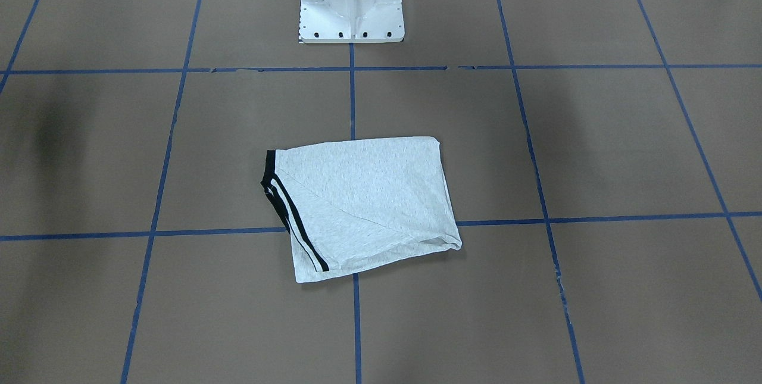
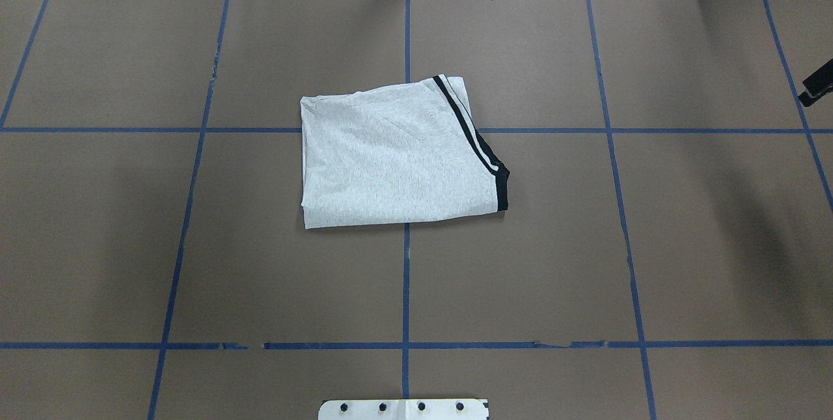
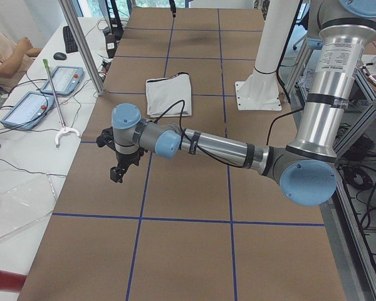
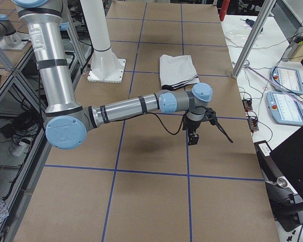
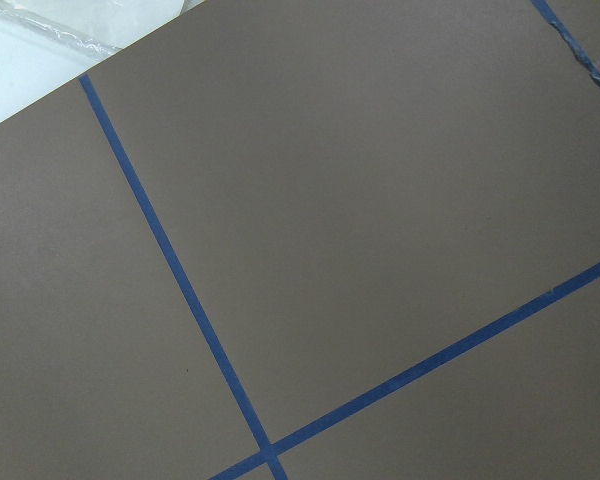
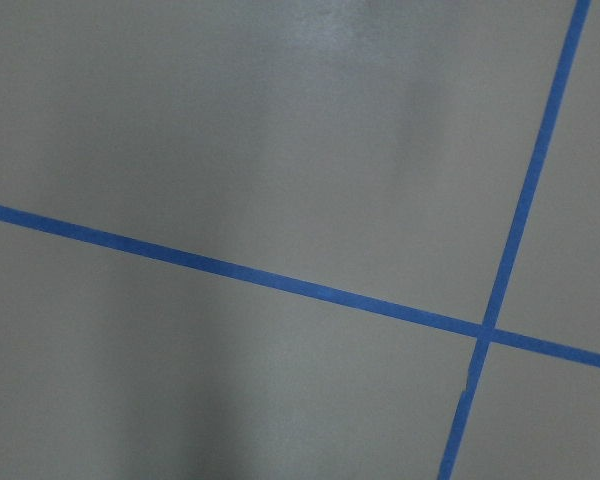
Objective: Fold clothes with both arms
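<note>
Brown paper covers the table (image 1: 595, 134), marked into big squares by blue tape (image 1: 352, 98), and a white pedestal (image 1: 351, 9) stands at the robot's edge. From where I stand, the T-shirt (image 2: 390, 159) lies folded into a rough rectangle about the middle of the table, flat on the paper, straddling the centre tape line and well clear of every edge. Its black collar and stripes run along the side that faces the table's right end. Nothing is touching it.

Both arms are stretched out low over the table's ends, well apart from the shirt. The left gripper (image 3: 117, 172) hangs pointing down above bare paper toward the left end. The right gripper (image 4: 193, 138) does the same toward the right end. Neither has anything in it that I can see, and I cannot tell how wide either pincer stands. A person's sleeve (image 3: 6, 53) shows at a side bench.
</note>
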Robot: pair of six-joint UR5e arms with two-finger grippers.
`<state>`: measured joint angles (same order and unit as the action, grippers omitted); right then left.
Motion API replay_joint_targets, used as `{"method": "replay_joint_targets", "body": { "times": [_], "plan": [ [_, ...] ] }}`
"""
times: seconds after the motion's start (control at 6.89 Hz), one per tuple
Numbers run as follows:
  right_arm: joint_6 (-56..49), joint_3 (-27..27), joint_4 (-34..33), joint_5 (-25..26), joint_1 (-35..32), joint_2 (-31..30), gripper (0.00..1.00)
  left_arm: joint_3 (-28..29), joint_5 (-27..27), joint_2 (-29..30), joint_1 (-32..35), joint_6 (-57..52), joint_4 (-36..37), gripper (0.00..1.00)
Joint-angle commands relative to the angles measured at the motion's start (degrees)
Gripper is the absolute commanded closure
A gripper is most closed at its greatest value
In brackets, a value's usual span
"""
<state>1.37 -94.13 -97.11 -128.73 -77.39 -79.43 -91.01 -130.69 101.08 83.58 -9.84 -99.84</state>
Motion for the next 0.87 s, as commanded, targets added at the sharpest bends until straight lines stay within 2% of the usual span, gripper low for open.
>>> {"method": "replay_joint_targets", "body": {
  "times": [0.0,0.29,0.73],
  "plan": [
    [0.30,0.00,-1.15,-0.21,-1.45,-1.69,0.00,0.65,0.00,-0.09,0.00,0.17,0.00,0.00],
    [1.09,0.08,-1.07,-4.32,-3.81,-3.88,0.00,1.35,0.00,0.17,0.00,1.14,0.61,0.00],
    [1.18,0.08,-0.71,-4.34,-4.00,-4.51,0.00,1.01,-4.48,-2.44,1.66,3.87,-0.17,0.00]
  ]
}}
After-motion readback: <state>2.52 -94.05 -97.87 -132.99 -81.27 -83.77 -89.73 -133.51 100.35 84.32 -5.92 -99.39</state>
